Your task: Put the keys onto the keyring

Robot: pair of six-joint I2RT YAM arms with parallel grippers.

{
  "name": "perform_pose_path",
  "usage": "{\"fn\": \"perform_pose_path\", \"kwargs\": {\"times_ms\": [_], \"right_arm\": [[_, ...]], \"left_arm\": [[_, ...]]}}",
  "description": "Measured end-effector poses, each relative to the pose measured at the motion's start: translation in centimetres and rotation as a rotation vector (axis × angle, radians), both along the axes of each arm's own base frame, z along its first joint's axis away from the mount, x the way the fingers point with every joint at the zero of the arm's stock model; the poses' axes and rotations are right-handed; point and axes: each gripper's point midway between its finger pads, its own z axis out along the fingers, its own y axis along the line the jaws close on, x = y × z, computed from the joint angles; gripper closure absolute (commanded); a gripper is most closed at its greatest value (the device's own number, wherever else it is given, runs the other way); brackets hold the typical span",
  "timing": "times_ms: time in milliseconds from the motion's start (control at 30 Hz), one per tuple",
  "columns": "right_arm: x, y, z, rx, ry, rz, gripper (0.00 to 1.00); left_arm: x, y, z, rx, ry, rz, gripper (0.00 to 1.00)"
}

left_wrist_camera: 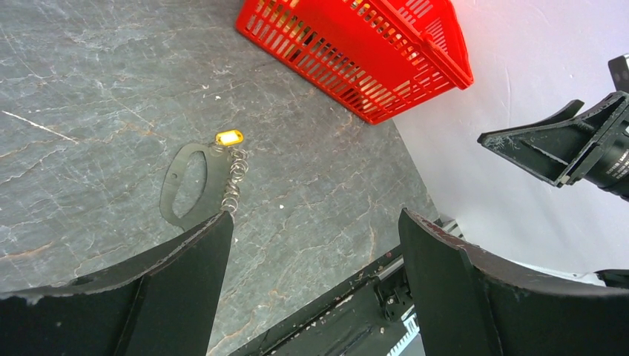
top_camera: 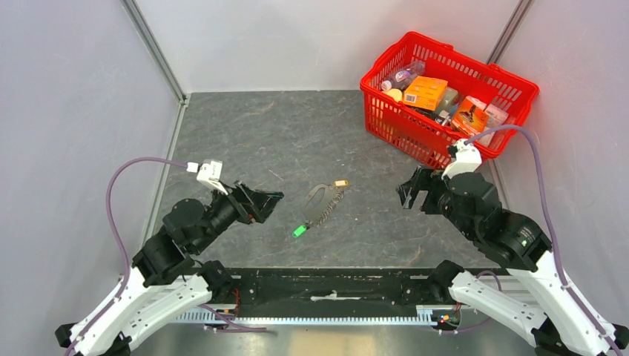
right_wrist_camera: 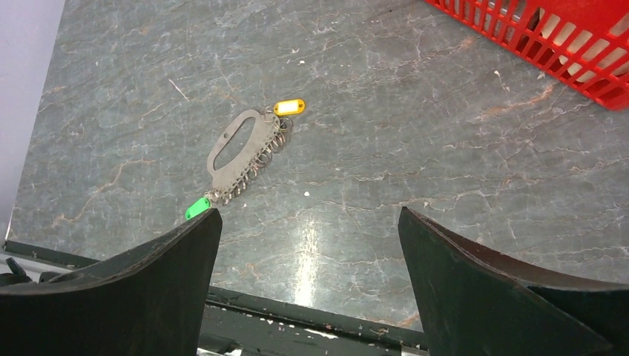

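Quick check-in from my end: both arms are just hovering. The left fingers [top_camera: 261, 204] are spread wide apart with nothing between them and touching nothing, and the right fingers [top_camera: 413, 199] are the same, wide open and empty. The keyring [top_camera: 320, 204] lies flat on the tabletop [top_camera: 245, 133] between the two arms, a bit nearer the left one and clear of both. Its strap loop runs alongside the chain, with the yellow tag [top_camera: 341, 182] at the far end and the green tag [top_camera: 299, 231] at the near end. I can't pick out separate keys at this size. The red basket [top_camera: 397, 126] sits in the far right corner, well apart.
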Motion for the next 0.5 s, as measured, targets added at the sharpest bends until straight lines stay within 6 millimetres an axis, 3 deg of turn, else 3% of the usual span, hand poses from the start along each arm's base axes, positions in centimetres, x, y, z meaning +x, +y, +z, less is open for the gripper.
{"fn": "perform_pose_path", "kwargs": {"times_ms": [500], "right_arm": [[-0.2,0.5,0.8,0.011,-0.032,0.05,0.03]], "left_arm": [[-1.3,2.3,1.1,-0.017,-0.021,0.033,0.11]]}}
